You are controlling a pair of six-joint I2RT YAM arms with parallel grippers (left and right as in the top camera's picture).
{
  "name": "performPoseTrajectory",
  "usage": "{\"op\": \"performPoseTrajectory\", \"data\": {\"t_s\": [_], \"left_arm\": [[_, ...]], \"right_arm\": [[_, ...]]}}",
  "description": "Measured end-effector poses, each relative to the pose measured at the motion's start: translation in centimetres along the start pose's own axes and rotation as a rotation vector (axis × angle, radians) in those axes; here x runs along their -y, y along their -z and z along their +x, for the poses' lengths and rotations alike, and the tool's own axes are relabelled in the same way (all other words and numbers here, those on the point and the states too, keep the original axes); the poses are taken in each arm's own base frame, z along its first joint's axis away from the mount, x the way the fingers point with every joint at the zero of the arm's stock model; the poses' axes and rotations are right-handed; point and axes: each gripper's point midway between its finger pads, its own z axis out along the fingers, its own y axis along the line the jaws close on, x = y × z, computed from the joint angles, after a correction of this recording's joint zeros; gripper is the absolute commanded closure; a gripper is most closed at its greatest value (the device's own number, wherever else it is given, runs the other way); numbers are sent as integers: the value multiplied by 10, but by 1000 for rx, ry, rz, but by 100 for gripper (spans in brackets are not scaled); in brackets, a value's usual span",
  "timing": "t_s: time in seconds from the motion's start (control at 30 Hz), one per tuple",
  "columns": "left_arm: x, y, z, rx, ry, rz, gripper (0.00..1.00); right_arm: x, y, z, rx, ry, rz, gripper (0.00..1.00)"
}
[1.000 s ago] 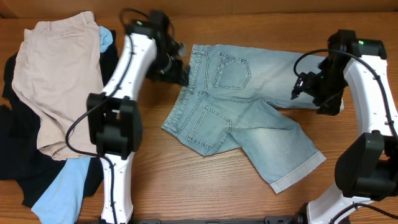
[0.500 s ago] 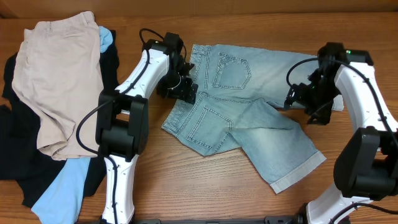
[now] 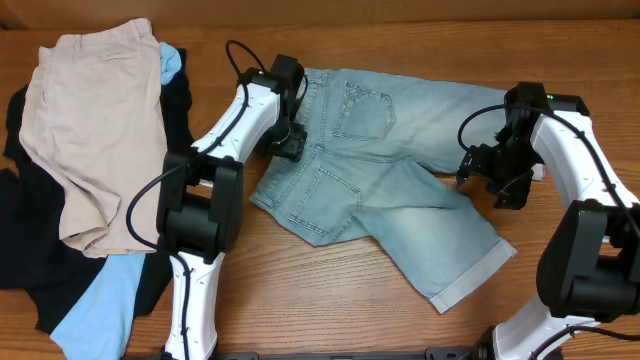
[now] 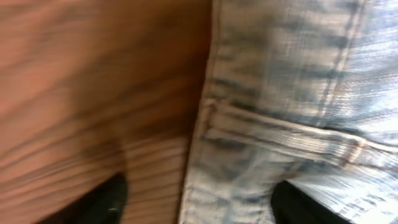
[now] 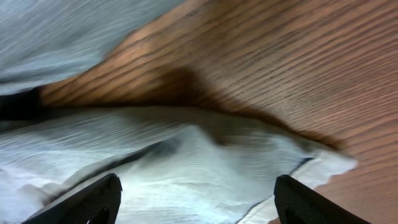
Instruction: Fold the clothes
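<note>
denim shorts (image 3: pixel 380 190) slid leftward, left gripper (image 4: pixel 199 208) spread wide over waistband (image 4: pixel 236 81), right gripper (image 5: pixel 196 199) spread wide over leg hem (image 5: pixel 320 165)

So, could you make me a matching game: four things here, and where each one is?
Things:
1. denim shorts
2. beige shorts
3. sky-blue garment
4. right gripper

Places:
A. on top of the black garment
B. over a denim leg's cuff end
C. spread out on the table
D. peeking out from under the pile

Pairs: 1-C, 2-A, 3-D, 4-B
</note>
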Motion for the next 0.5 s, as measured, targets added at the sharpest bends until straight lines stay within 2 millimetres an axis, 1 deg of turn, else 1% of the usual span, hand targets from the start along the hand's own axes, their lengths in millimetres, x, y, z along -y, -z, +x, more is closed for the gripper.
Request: {"op": "performPoseTrajectory", "data": {"t_s": [0.07,0.13,0.2,0.3,0.4,0.5], "left_arm": [[-13,2,-2,11,30,-66,13],[-24,3,-3,18,58,-107,9],[-36,3,-3,19,94,-133,8],[-60,2,-2,14,162,-141,8],[-85,0,0,4,228,-137,8],[-106,-2,4,-7,283,-133,8]], "right_arm": [[1,0,0,2,-1,7,17],[2,0,0,0,-1,12,17],[3,-2,2,-6,5,15,17],[8,-15,10,-33,15,28,17],[15,-36,24,-77,20,48,17],[19,-54,33,-95,25,53,17]]}}
